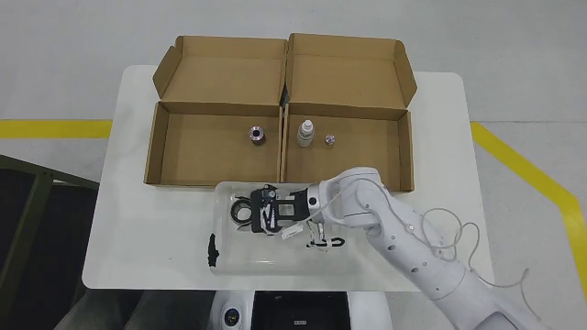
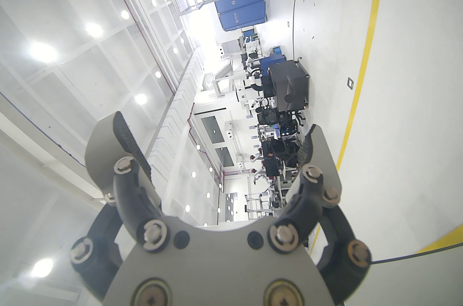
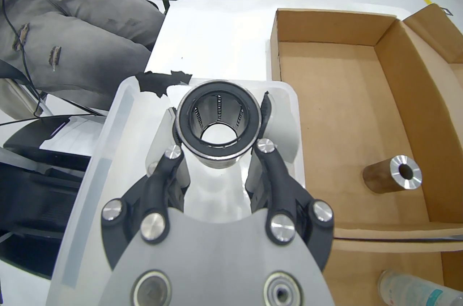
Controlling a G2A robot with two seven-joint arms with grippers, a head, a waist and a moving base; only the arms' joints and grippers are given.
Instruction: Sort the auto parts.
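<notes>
- over the left part of the clear tray, the right gripper has its jaws closed on a linear bearing, one pad against each side of the steel shell. the bore faces the wrist camera, with rows of balls showing inside.
- the tray sits on the white table, just in front of two open cardboard boxes set side by side. i cannot tell whether the bearing is clear of the tray floor.
- the left box holds a short metal sleeve. the right box holds a small white bottle with a small round part just beside it.
- the left gripper points out into the room, away from the table, jaws wide with nothing between them.
- step in hand, as i judge it: the pick is made and the carry to a box is not yet begun.
- the next move calls for a move across, kept high enough to clear the tray wall and the box's front wall. the left box looks the likelier home, since the sleeve there is also a bored metal cylinder, but that is a guess.
- the shell is smooth and round, so it could slip between the pads. a low release on the box floor, apart from the sleeve, seems wise.
- the bearing is not yet in a box, so the sorting looks unfinished.
</notes>
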